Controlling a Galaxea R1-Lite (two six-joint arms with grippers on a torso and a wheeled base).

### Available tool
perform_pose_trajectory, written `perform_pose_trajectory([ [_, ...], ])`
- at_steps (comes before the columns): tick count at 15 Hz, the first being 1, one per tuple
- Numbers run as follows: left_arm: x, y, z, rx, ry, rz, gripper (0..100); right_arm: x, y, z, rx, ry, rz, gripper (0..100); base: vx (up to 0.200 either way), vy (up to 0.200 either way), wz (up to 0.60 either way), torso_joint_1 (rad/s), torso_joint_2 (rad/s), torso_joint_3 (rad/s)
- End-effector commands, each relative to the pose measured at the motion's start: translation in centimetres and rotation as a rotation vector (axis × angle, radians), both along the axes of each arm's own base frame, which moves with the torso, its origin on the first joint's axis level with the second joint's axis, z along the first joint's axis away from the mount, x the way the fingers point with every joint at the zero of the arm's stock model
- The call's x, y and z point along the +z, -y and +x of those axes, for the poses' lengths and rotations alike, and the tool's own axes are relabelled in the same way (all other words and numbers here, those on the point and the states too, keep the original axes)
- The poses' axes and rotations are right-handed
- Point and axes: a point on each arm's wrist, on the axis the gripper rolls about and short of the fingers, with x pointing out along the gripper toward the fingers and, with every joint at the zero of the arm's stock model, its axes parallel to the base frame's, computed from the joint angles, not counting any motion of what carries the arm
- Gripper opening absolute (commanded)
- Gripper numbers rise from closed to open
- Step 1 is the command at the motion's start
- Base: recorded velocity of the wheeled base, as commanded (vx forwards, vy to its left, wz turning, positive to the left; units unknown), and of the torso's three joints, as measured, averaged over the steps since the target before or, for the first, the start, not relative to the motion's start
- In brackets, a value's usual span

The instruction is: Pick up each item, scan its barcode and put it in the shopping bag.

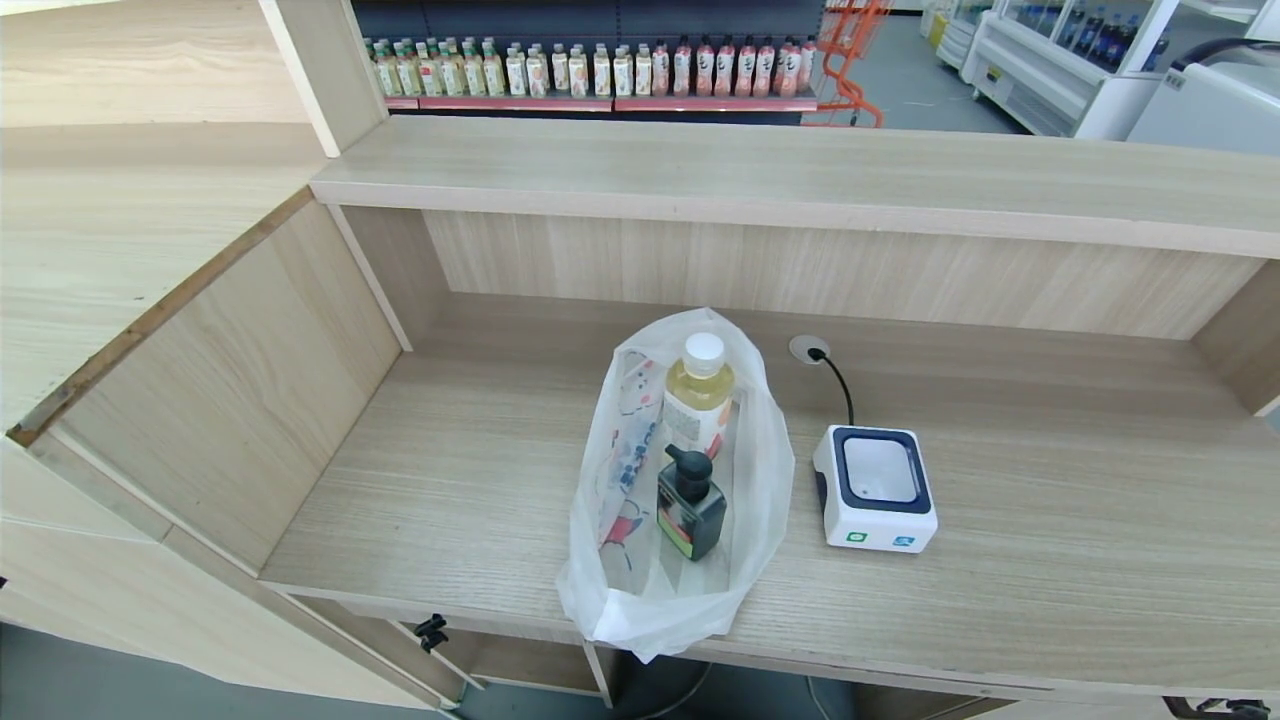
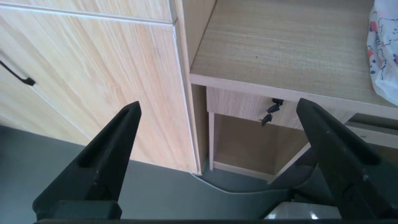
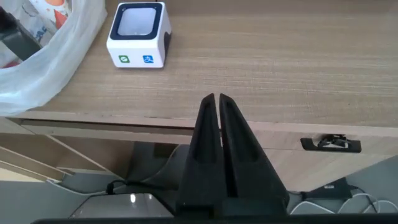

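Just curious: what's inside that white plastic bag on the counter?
A white-capped bottle of yellowish liquid and a dark pump bottle nearer the robot. Whatever lies under them or behind the printed side of the bag is hidden.

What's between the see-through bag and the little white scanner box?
Nothing: just a strip of bare wooden counter separates the translucent white plastic shopping bag from the white square barcode scanner, seen in the head view.

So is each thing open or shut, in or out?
shopping bag, open, on the counter
yellow drink bottle, capped, upright in the bag
black pump bottle, upright in the bag
scanner, out, beside the bag
left end effector, open, empty
right end effector, shut, empty
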Motion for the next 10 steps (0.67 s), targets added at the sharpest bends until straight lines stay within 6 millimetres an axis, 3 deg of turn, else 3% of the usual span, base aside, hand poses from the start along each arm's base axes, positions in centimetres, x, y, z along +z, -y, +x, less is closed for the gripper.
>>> perform_pose_trajectory([
  [1, 0.00, 0.00, 0.00, 0.000, 0.000, 0.000, 100, 0.01, 0.00, 0.03, 0.000, -0.003, 0.000, 0, 0.000, 0.000, 0.00, 0.000, 0.00, 0.000],
  [8, 0.00, 0.00, 0.00, 0.000, 0.000, -0.001, 100, 0.01, 0.00, 0.03, 0.000, -0.003, 0.000, 0, 0.000, 0.000, 0.00, 0.000, 0.00, 0.000],
  [10, 0.00, 0.00, 0.00, 0.000, 0.000, 0.002, 100, 0.01, 0.00, 0.03, 0.000, -0.003, 0.000, 0, 0.200, 0.000, 0.00, 0.007, 0.00, 0.005],
])
